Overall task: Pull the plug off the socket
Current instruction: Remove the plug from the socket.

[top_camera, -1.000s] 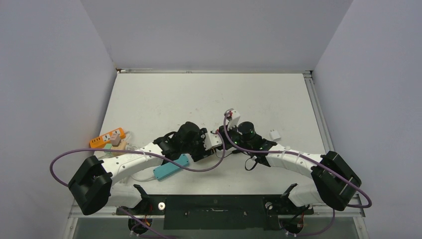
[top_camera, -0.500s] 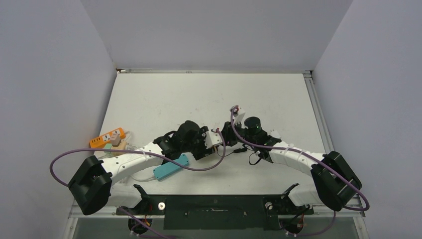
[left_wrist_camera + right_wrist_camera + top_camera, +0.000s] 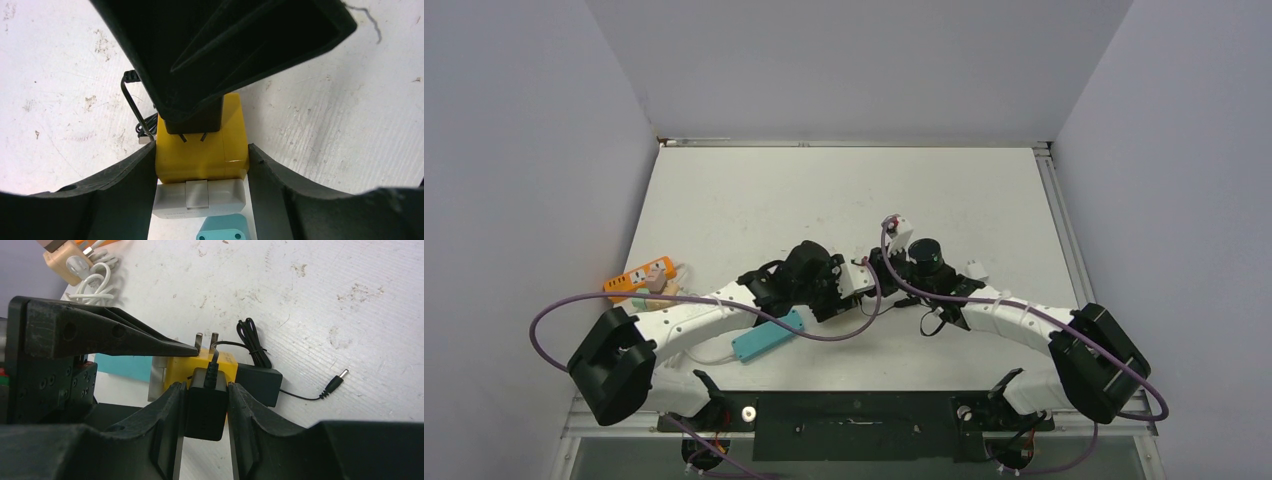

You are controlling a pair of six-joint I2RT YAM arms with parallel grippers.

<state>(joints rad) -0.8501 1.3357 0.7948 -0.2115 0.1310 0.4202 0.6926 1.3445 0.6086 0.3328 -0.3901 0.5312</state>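
Note:
A yellow socket block [image 3: 230, 145] with a white end piece [image 3: 200, 200] lies on the table, clamped between the fingers of my left gripper [image 3: 200, 155]. A black plug [image 3: 205, 407] sits at its face, and my right gripper [image 3: 205, 390] is shut on the plug's sides. In the left wrist view the plug [image 3: 195, 120] stands at the yellow face, with two slots of the face showing beside it. In the top view both grippers, left [image 3: 854, 282] and right [image 3: 881, 272], meet at mid-table and hide the socket.
A second black adapter [image 3: 257, 382] with a thin cable and barrel connector [image 3: 341, 376] lies beside the socket. A teal power strip [image 3: 769, 335] lies by the left arm. An orange power strip [image 3: 639, 275] and a beige plug [image 3: 659, 285] are at the left edge. A small white piece [image 3: 976, 270] is to the right.
My right wrist shifted a little to the right and away, then came part way back, still gripping the plug. My left arm moved only slightly, holding the socket.

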